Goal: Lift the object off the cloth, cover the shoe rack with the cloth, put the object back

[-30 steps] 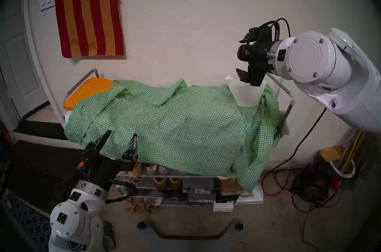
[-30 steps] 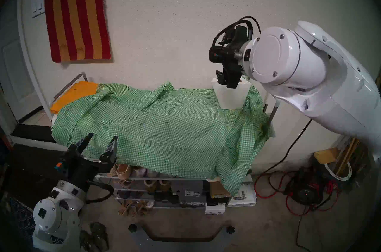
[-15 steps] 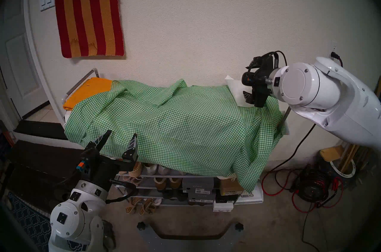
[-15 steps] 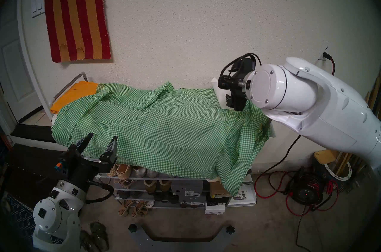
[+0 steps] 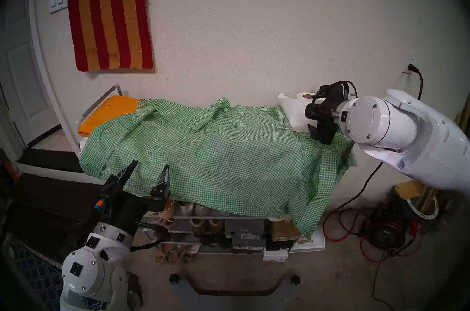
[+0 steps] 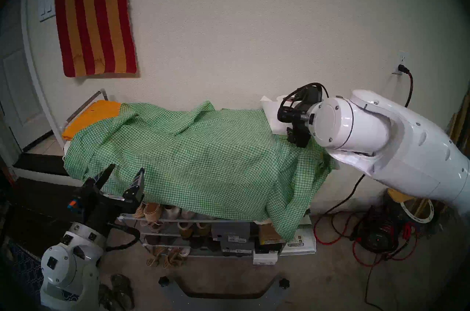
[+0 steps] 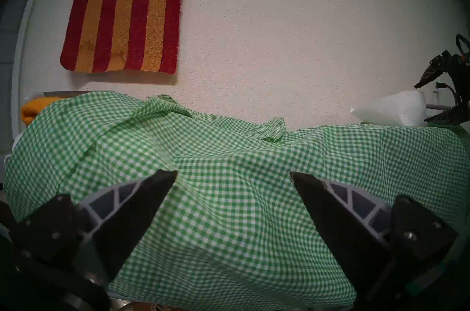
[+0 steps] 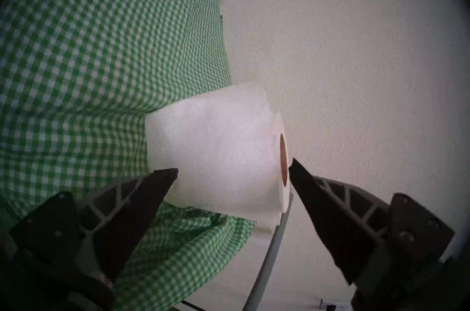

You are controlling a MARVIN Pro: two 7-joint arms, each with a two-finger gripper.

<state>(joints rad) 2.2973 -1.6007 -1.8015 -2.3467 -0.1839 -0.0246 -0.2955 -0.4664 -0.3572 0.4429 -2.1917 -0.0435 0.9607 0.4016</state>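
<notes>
Right gripper (image 8: 232,170) lower, at tissue roll (image 8: 216,150).

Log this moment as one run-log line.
cloth: draped over shoe rack | tissue roll: resting on cloth | right gripper: open, straddling roll | left gripper: open, empty

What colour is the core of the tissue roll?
Brown; the tissue roll around it is white. The right wrist view shows it best.
</notes>
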